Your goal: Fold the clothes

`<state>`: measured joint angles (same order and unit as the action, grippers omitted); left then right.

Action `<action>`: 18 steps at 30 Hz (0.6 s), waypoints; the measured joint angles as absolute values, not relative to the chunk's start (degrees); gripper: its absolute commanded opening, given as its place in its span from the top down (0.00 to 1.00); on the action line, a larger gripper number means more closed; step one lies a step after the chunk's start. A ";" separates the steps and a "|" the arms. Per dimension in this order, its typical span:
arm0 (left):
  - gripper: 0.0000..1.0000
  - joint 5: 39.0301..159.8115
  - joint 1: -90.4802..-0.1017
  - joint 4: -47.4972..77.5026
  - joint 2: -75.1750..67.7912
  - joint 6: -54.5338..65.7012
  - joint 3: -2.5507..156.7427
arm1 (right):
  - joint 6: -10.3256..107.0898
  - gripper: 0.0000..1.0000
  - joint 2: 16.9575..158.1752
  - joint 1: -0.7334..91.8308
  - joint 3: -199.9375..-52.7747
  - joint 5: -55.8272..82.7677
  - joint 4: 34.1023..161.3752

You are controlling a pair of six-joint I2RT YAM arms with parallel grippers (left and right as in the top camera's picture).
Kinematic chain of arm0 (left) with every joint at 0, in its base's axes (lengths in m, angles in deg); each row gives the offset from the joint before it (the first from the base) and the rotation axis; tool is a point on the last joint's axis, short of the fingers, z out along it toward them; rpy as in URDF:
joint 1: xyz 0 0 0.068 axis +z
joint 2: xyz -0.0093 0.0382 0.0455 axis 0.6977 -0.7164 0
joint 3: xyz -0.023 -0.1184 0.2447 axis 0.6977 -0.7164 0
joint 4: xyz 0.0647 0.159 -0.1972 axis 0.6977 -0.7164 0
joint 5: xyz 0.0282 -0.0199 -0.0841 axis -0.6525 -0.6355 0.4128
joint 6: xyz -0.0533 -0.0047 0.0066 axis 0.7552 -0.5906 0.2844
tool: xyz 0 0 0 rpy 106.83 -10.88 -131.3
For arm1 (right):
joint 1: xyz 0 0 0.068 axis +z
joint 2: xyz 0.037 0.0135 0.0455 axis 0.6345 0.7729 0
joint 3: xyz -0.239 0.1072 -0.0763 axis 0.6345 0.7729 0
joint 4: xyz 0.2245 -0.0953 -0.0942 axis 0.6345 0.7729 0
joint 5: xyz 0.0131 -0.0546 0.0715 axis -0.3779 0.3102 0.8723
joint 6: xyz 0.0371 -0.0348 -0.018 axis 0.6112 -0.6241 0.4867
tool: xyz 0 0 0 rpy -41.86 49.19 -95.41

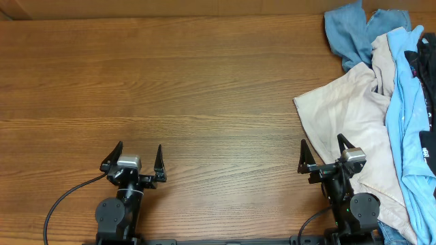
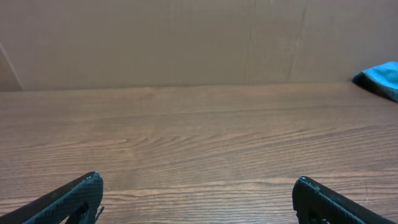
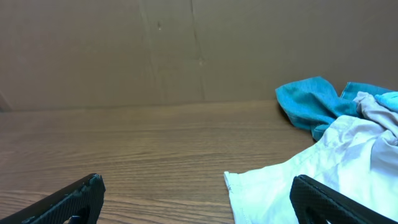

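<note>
Wooden table (image 1: 170, 82); four garments (image 1: 347, 116).

Wood-grain table (image 1: 204, 88) and a plain brown backdrop (image 3: 74, 50)

The table top is mid-brown, with long grain lines running left to right and a few darker streaks. Its far edge meets the backdrop in a straight line. The backdrop stands upright, matte tan-brown, crossed by thin vertical seams (image 3: 198, 50) in both wrist views. It may be cardboard or painted board, but the views are too soft to tell.
</note>
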<state>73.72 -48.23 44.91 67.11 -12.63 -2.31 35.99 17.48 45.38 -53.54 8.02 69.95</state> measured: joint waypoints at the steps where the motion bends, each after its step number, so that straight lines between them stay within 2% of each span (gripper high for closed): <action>1: 0.00 73.87 -48.23 44.96 67.07 -12.09 -2.31 | 35.99 0.00 17.48 45.38 -53.54 8.02 69.95; 8: 0.00 77.06 -48.23 45.33 65.96 -4.07 -2.31 | 35.99 0.00 17.48 45.43 -53.54 8.04 69.95; 18: 0.00 77.43 -48.23 45.35 65.96 -2.71 -2.31 | 35.97 0.00 17.48 45.43 -53.54 8.02 69.97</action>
